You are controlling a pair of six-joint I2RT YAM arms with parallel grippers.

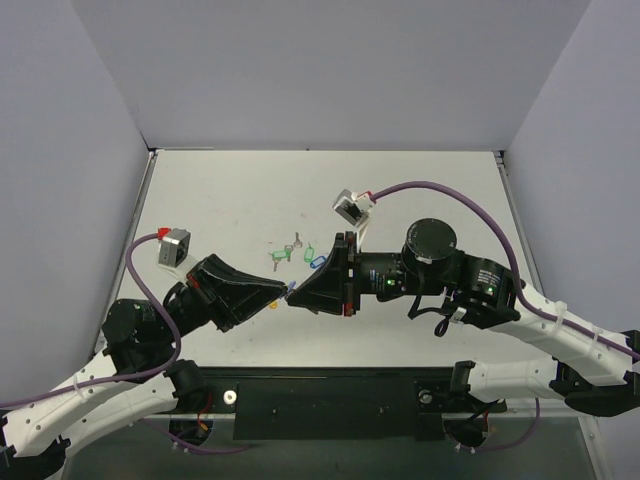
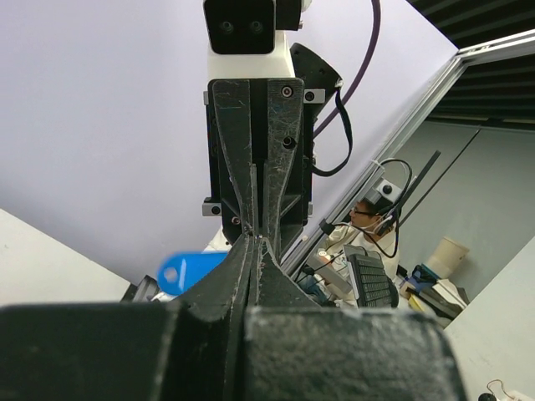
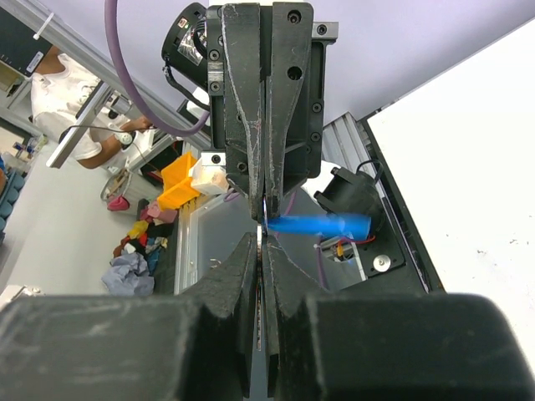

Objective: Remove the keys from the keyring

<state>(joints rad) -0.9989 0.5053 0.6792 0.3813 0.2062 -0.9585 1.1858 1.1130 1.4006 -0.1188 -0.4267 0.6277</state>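
Note:
My left gripper (image 1: 283, 293) and right gripper (image 1: 299, 296) meet tip to tip above the near middle of the table. Both are shut. A deep-blue oval tag (image 1: 290, 288) hangs at the point where they meet. In the left wrist view my left gripper (image 2: 256, 242) is closed against the right gripper's fingers (image 2: 238, 159), with the blue tag (image 2: 191, 271) to its left. In the right wrist view my right gripper (image 3: 261, 238) pinches a thin silver key (image 3: 261, 251) edge-on, and the blue tag (image 3: 322, 224) is blurred beside it. The keyring is hidden by the fingertips.
On the table behind the grippers lie two green-tagged keys (image 1: 283, 254) (image 1: 308, 252), a lighter blue tag (image 1: 318, 262) and a small loose key (image 1: 296, 240). The white table (image 1: 230, 200) is enclosed by walls on the left, back and right.

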